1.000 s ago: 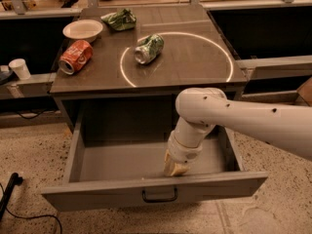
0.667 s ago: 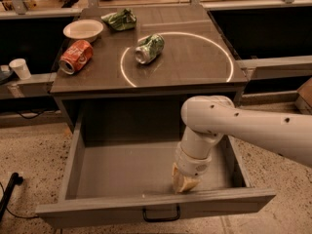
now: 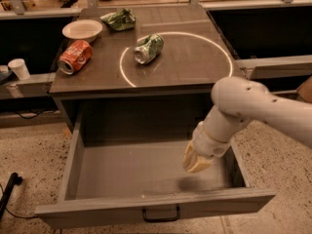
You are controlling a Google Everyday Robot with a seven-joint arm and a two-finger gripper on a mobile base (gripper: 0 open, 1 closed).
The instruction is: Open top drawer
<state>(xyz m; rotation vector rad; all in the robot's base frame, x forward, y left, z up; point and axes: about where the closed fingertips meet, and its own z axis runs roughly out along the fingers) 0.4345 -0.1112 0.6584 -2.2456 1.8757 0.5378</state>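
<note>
The top drawer [image 3: 146, 172] is a wide grey metal drawer pulled far out from under the dark counter, with a plain grey bare interior. Its small dark centre handle [image 3: 161, 213] shows on the front panel at the bottom of the view. My gripper [image 3: 196, 164] hangs from the white arm [image 3: 243, 106] that comes in from the right. It is raised above the drawer floor on the right side, apart from the front panel and from the handle, and casts a shadow on the floor below it.
On the counter [image 3: 195, 67] lie a crushed green can [image 3: 148, 48] inside a white circle, a red can [image 3: 74, 56] on its side, a white bowl [image 3: 82, 30] and a green bag [image 3: 119, 19]. A white cup [image 3: 19, 68] stands at the left. A black cable [image 3: 9, 189] lies on the speckled floor.
The drawer has slid further out toward the camera. My gripper has lifted off the inside of the drawer front and moved up and right.
</note>
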